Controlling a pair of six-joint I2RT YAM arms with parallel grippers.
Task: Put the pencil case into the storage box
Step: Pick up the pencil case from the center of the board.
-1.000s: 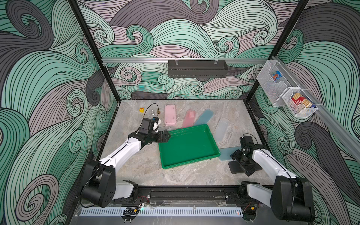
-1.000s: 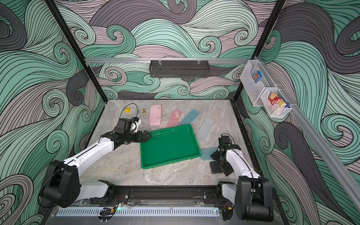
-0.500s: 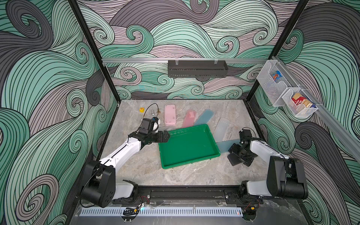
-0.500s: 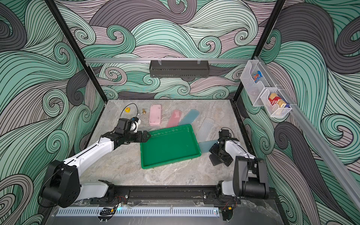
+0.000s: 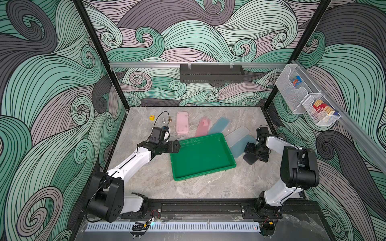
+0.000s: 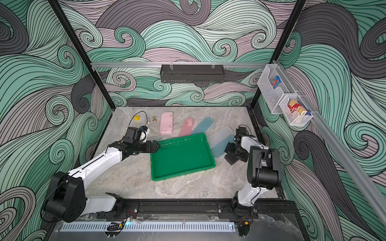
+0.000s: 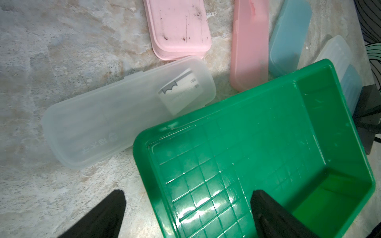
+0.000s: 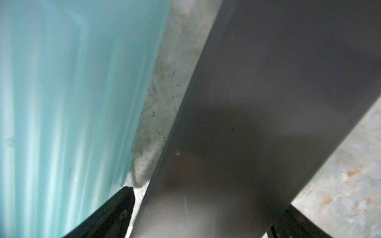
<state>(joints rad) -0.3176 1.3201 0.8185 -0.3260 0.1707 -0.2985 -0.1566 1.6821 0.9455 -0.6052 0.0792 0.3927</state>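
Over on the left, the left gripper (image 5: 175,146) hung well above the table with its jaws spread wide and nothing between them. In the left wrist view one finger (image 7: 107,214) sat over the bare table (image 5: 146,183) and the other over the corner of the storage box (image 5: 200,156). Just past that corner a clear case (image 7: 127,111) lay flat on the table, with one end right up against the box's rim. Behind it were a wide pink case (image 5: 182,123), a slim pink case (image 5: 202,126) and a blue case (image 5: 219,125), all on the table along the far side of the box. The green box itself sat slightly skewed in the middle of the table. Just to its right a frosted case (image 5: 237,135) and a second blue case (image 5: 241,146) lay side by side. Next came the dark pencil case (image 5: 249,161), flat on the table just beside that blue one. The right gripper (image 8: 208,199) was down over it with its jaws spread astride it. The right wrist view showed a sliver of table between one finger (image 8: 121,206) and the case's edge, so it wasn't pinched.
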